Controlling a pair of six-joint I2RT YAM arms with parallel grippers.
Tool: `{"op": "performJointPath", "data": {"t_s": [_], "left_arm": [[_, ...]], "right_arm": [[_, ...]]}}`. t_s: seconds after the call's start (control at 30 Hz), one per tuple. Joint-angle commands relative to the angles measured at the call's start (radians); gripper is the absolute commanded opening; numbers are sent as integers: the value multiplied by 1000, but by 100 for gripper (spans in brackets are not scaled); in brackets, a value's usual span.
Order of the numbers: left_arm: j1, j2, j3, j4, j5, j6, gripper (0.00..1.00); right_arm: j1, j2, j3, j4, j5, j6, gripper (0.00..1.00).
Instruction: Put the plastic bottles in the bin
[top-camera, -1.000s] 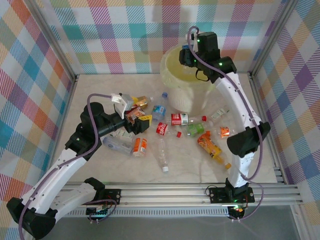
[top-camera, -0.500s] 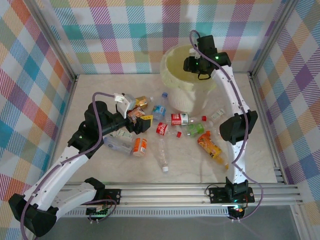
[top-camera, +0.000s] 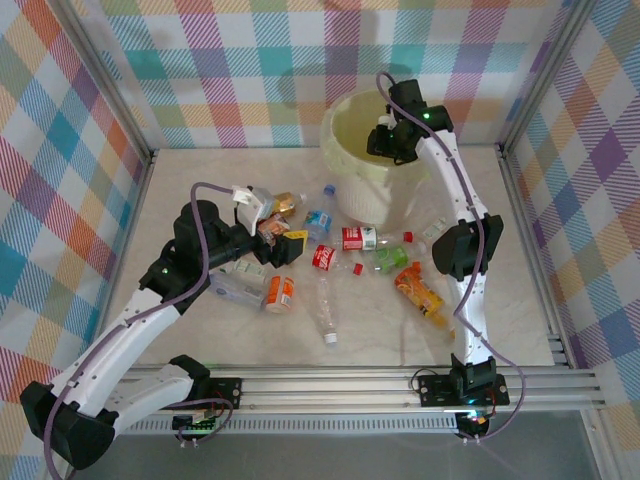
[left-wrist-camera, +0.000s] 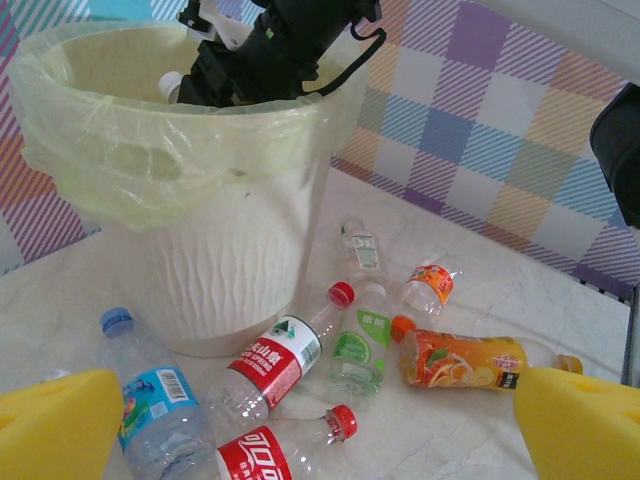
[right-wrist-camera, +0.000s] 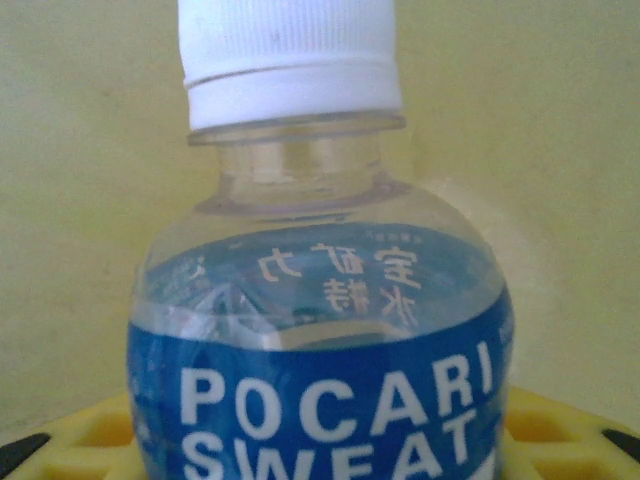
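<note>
Right wrist view: our right gripper (top-camera: 385, 140) holds a blue-labelled bottle (right-wrist-camera: 320, 340) inside the bin (left-wrist-camera: 240, 260); our left gripper (left-wrist-camera: 320, 430) is spread wide.

The bin (top-camera: 362, 190) stands at the far edge of the table (top-camera: 200, 180), right of centre, with one bottle (right-wrist-camera: 320, 330) held over its mouth by the right gripper (top-camera: 383, 141), while the other plastic bottles (top-camera: 358, 238) lie scattered before it across the middle, reaching left to the left gripper (top-camera: 270, 220).

One bin (top-camera: 362, 196) — about a dozen plastic bottles (top-camera: 358, 238), the tangled ones hard to count exactly.
</note>
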Motion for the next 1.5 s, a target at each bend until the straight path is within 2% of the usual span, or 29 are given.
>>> {"op": "performJointPath", "data": {"t_s": [0.0,0.2,0.67,0.8,0.97,1.17,1.27,1.37,1.47], "left_arm": [[-12,12,41,-21,2,-11,100],[-12,44,64,-29,24,-25,100],[-15,131,141,-87,119,-32,100],[-15,139,153,-90,84,-50,100],[-15,145,169,-93,35,-64,100],[-15,164,177,-94,79,-25,100],[-15,164,179,-102,103,11,100],[-16,167,208,-192,160,111,100],[-17,159,219,-228,180,128,100]], "right_arm": [[-9,7,27,-21,-16,15,53],[-10,-4,28,-11,-24,15,65],[-14,-73,42,5,-28,3,78],[-14,-102,43,13,-33,0,83],[-14,-151,45,28,-40,-6,85],[-10,-226,31,32,-54,-31,87],[2,-293,-33,50,-51,-58,87],[24,-374,-136,77,-48,-99,89],[56,-480,-280,123,-30,-135,90]]}}
